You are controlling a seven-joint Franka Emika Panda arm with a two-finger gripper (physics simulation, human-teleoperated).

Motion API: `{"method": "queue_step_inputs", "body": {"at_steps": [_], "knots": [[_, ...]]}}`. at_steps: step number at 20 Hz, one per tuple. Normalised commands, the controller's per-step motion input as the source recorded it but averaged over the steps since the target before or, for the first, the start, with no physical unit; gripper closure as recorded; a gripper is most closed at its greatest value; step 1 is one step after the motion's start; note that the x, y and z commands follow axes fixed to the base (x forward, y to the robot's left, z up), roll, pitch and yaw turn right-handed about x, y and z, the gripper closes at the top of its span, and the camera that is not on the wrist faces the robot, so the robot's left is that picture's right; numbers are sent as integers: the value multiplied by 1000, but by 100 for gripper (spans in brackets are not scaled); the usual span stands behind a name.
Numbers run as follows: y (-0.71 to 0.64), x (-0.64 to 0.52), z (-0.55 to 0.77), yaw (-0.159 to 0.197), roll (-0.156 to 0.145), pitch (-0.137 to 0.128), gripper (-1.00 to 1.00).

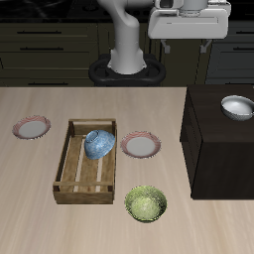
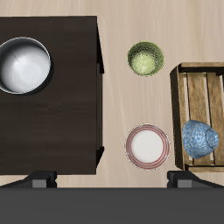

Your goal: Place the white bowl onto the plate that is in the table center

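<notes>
Small round white bowl w/ greyish inside (image 1: 237,107) sits on black block cabinet (image 1: 220,149), off the beige wood-grain tabletop (image 1: 40,213). Pincer (image 1: 189,20): raised at back edge, above and behind the bowl; open/closed cannot be told. Target: pink-rimmed flat plate (image 1: 141,146), tabletop centre.

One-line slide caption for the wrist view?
White bowl on the black cabinet; plate waits on the table.

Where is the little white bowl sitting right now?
The white bowl sits on top of the black cabinet at the table's edge, well apart from the plate beside the wooden crate.
</notes>
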Motion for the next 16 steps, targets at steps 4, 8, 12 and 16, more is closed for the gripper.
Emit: {"method": "queue_step_inputs", "body": {"at_steps": [4, 8, 12, 16], "knots": [[215, 257, -1, -10, -1, 15, -100], [274, 102, 9, 4, 22, -4, -100], [203, 33, -21, 5, 16, 1, -100], [321, 198, -49, -6, 21, 19, -100]]}}
